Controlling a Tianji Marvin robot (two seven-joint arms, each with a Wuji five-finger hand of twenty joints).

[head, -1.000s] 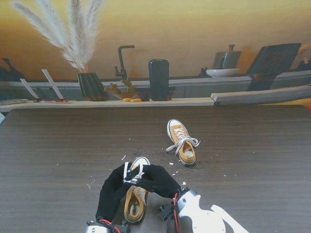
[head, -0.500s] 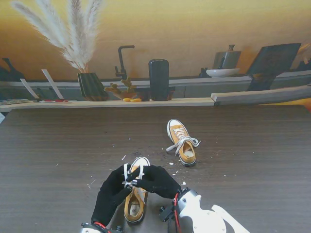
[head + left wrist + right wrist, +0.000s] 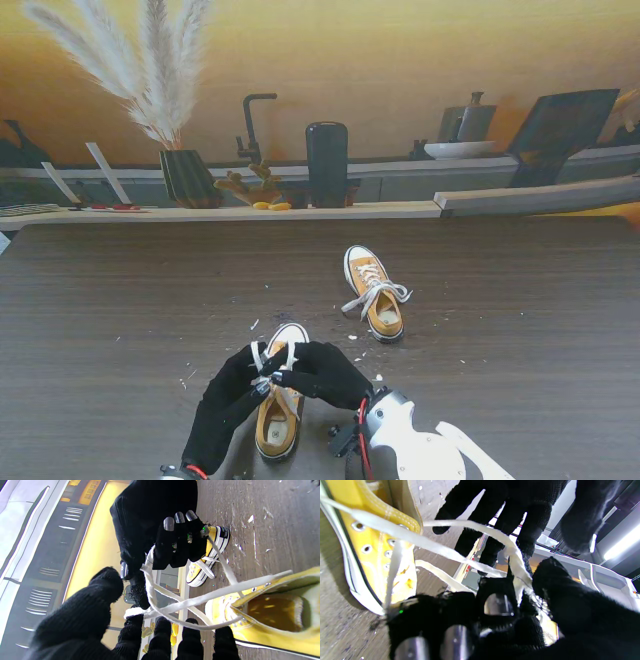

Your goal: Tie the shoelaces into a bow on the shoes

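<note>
The near yellow shoe (image 3: 277, 420) lies toe away from me between my two black-gloved hands. Its white laces (image 3: 262, 372) are pulled up and crossed above the tongue. My right hand (image 3: 322, 372) is curled, pinching a lace strand between thumb and fingers. My left hand (image 3: 226, 402) reaches in with fingers straight and spread and thumb apart. In the left wrist view the laces (image 3: 200, 600) run across the left fingertips (image 3: 135, 630), with the right hand (image 3: 155, 517) beyond. The right wrist view shows the shoe (image 3: 370, 542), the laces (image 3: 432, 545) and the left hand (image 3: 510, 505). The second yellow shoe (image 3: 375, 292) lies farther away, its laces tied in a bow.
Small white scraps (image 3: 352, 345) are scattered on the dark wood table (image 3: 520, 330) around the shoes. Along the far edge runs a shelf (image 3: 300, 211) with a vase of pampas grass (image 3: 187, 177), a black cylinder (image 3: 327, 164) and other items.
My left hand and arm have drawn back toward me and a little left, and the held laces sit lower over the shoe. The right hand has barely moved.
</note>
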